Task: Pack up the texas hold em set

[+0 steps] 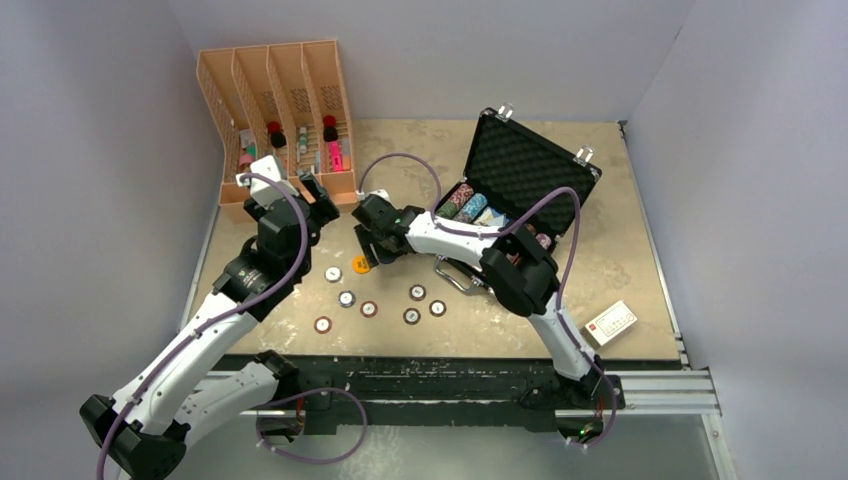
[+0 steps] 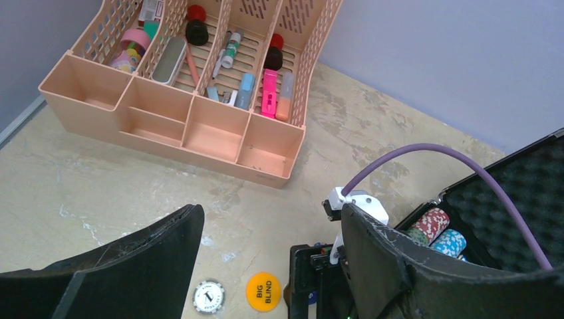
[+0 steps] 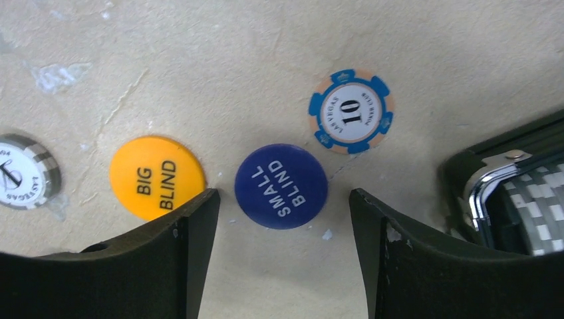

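Observation:
The black briefcase (image 1: 520, 180) stands open at the back right, with rows of coloured chips (image 1: 465, 205) in its foam. Loose chips (image 1: 346, 298) lie scattered on the tan table in front. My right gripper (image 1: 362, 248) hangs open just above the table, a blue SMALL BLIND button (image 3: 281, 185) lying between and just ahead of its fingertips. An orange BIG BLIND button (image 3: 157, 176) lies beside the left finger (image 3: 193, 226), and a blue 10 chip (image 3: 351, 111) lies farther out. My left gripper (image 2: 269, 229) is open and empty, above the table near the rack. The card deck (image 1: 611, 322) lies front right.
An orange four-slot rack (image 1: 275, 110) with bottles and pens stands at the back left, close to my left gripper. The case's chrome corner (image 3: 492, 179) is right of my right gripper. Grey walls close in the table's sides.

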Controlling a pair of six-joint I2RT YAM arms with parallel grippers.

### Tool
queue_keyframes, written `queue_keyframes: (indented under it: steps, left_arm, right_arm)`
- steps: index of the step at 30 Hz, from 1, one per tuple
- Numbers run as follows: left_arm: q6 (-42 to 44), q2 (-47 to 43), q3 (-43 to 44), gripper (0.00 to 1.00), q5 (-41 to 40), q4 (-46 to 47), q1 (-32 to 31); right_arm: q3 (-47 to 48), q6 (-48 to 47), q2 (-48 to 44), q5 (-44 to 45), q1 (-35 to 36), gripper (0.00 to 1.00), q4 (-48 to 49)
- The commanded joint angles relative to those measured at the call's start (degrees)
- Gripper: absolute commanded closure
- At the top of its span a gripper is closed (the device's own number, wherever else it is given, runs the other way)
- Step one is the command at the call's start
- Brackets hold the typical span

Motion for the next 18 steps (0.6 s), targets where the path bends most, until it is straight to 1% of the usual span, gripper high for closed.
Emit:
queue_keyframes:
  steps: [1, 3, 5, 9, 16, 18]
  left_arm:
    - [-0.1, -0.2, 1.4, 0.25, 0.2, 1.3, 0.2]
    - [-0.2, -0.1, 1.5, 0.25, 0.3, 1.2, 0.2]
    - [-0.3, -0.1, 1.4, 0.25, 0.2, 1.1, 0.2]
    - [-0.3, -0.3, 1.4, 0.25, 0.0, 1.2, 0.2]
    - [-0.5, -0.1, 1.5, 0.25, 0.5, 1.4, 0.2]
    - [-0.6, -0.1, 1.5, 0.26, 0.8, 1.4, 0.2]
  right_arm:
    - [2.0, -0.9, -0.2, 0.4, 0.3, 0.29, -2.5]
    - [2.6, -0.6, 0.2, -0.9, 0.4, 0.34, -3.4]
    - [3.0, -0.6, 0.5, -1.8, 0.4, 0.37, -4.0]
    - [4.5, -0.7, 1.6, -2.1, 0.4, 0.38, -5.0]
    - [9.9, -1.2, 5.0, -2.7, 0.3, 0.37, -8.6]
    - [10.8, -1.3, 5.4, -2.8, 0.3, 0.39, -9.6]
